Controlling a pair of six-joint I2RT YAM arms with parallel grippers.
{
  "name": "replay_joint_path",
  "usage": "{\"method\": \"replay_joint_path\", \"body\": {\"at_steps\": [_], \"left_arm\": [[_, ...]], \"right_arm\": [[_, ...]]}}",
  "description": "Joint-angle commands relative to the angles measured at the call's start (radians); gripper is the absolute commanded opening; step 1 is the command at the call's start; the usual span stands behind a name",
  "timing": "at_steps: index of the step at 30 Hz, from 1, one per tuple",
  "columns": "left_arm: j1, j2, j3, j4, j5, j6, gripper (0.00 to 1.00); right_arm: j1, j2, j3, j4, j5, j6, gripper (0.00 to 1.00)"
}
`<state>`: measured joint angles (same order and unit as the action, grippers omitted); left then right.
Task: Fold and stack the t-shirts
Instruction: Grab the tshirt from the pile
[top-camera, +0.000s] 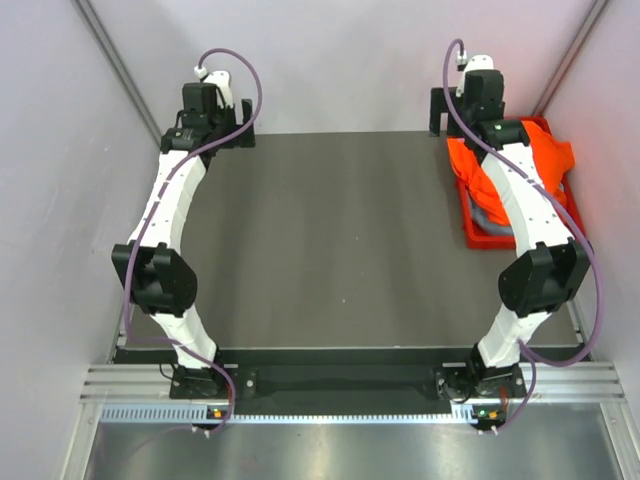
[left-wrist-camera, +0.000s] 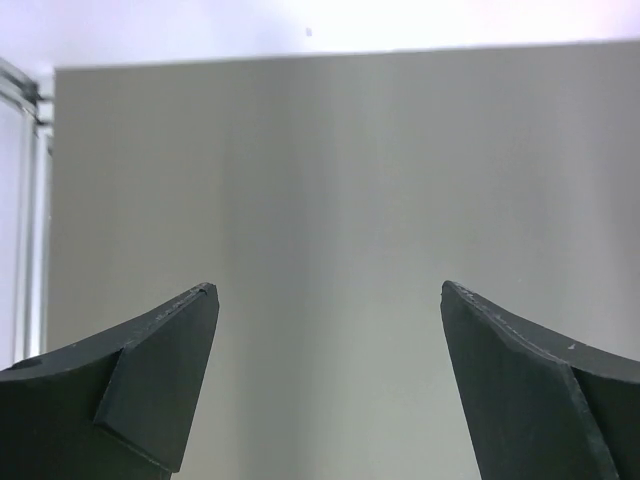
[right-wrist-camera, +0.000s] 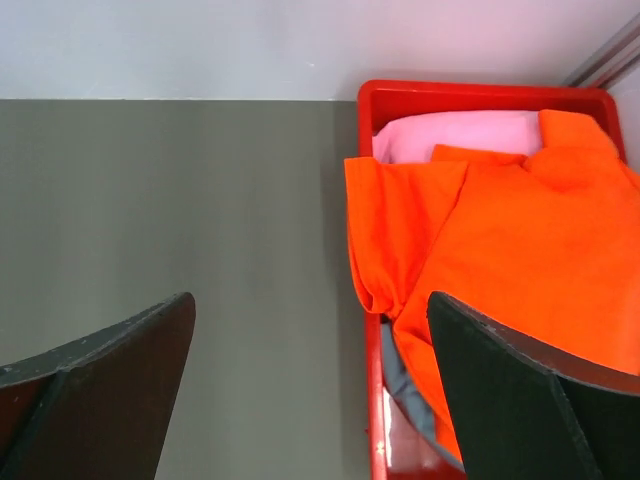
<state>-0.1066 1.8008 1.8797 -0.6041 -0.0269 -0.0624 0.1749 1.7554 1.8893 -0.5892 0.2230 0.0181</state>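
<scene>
Left pincer (left-wrist-camera: 328, 290): jaws spread wide, nothing between them, only pale bare surface under the dark fingertips.
Right pincer (right-wrist-camera: 308, 300): jaws equally wide apart, gripping nothing; it hangs over the desk (right-wrist-camera: 170, 200) just left of the red bin (right-wrist-camera: 470, 90).
Left pincer, place: well apart from the red bin, far off to its left along the same far edge of the desk.
Orange t-shirt (right-wrist-camera: 500, 250): bright orange, soft and crumpled, lying on top of the pile in the red bin. One folded flap spills over the bin's left wall and hangs toward the desk. Creases run across it, and a raised lump sits at the bin's far right corner.
Pink t-shirt (right-wrist-camera: 450, 135): pale pink, smooth, inside the red bin at its far end. Only a strip shows, the orange t-shirt covering the rest.
Grey-blue cloth (right-wrist-camera: 405, 385): a narrow dull band inside the bin's near left part, under the orange t-shirt; its shape cannot be made out.
Red bin: rigid, rectangular, glossy red, standing at the far right corner of the dark grey desk.
Desk: bare matte surface to the left of the red bin.
</scene>
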Motion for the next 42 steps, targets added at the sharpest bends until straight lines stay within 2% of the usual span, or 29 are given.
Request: {"method": "replay_joint_path", "body": {"at_steps": [1,7,17,18,21,31,34,36,37,39,40,41,42], "left_arm": [[-0.004,-0.031,0.018,0.047,-0.027,-0.008,0.97],[-0.004,-0.038,-0.011,0.05,-0.027,0.016,0.97],[-0.005,-0.083,-0.143,0.044,-0.005,0.079,0.96],[-0.005,-0.086,-0.175,0.043,-0.005,0.084,0.96],[-0.005,-0.101,-0.224,0.035,0.005,0.085,0.96],[-0.007,-0.11,-0.254,0.03,0.022,0.084,0.96],[-0.005,-0.11,-0.26,0.027,0.022,0.084,0.96],[-0.005,-0.107,-0.263,0.029,0.022,0.084,0.96],[-0.005,-0.106,-0.264,0.03,0.022,0.085,0.96],[-0.005,-0.103,-0.266,0.03,0.022,0.085,0.96],[-0.005,-0.103,-0.266,0.032,0.022,0.084,0.96],[-0.005,-0.097,-0.266,0.033,0.022,0.084,0.96],[-0.005,-0.095,-0.264,0.035,0.022,0.082,0.96]], "right_arm": [[0.014,-0.027,0.031,0.034,0.081,-0.044,1.0],[-0.005,-0.017,0.042,0.057,0.119,-0.208,1.0],[-0.166,0.137,0.021,0.012,0.107,-0.178,1.0],[-0.214,0.15,0.005,0.009,0.095,-0.179,1.0],[-0.245,0.208,0.004,-0.018,0.027,-0.202,1.0],[-0.262,0.354,0.037,-0.006,0.052,-0.237,1.0],[-0.262,0.38,0.05,0.0,0.059,-0.241,0.97],[-0.261,0.385,0.051,0.003,0.055,-0.242,0.86],[-0.261,0.385,0.053,0.003,0.056,-0.242,0.68],[-0.261,0.372,0.047,0.005,0.059,-0.241,0.44],[-0.259,0.368,0.045,0.009,0.065,-0.239,0.26],[-0.258,0.352,0.041,0.011,0.073,-0.231,0.15],[-0.258,0.342,0.037,0.011,0.081,-0.227,0.08]]}}
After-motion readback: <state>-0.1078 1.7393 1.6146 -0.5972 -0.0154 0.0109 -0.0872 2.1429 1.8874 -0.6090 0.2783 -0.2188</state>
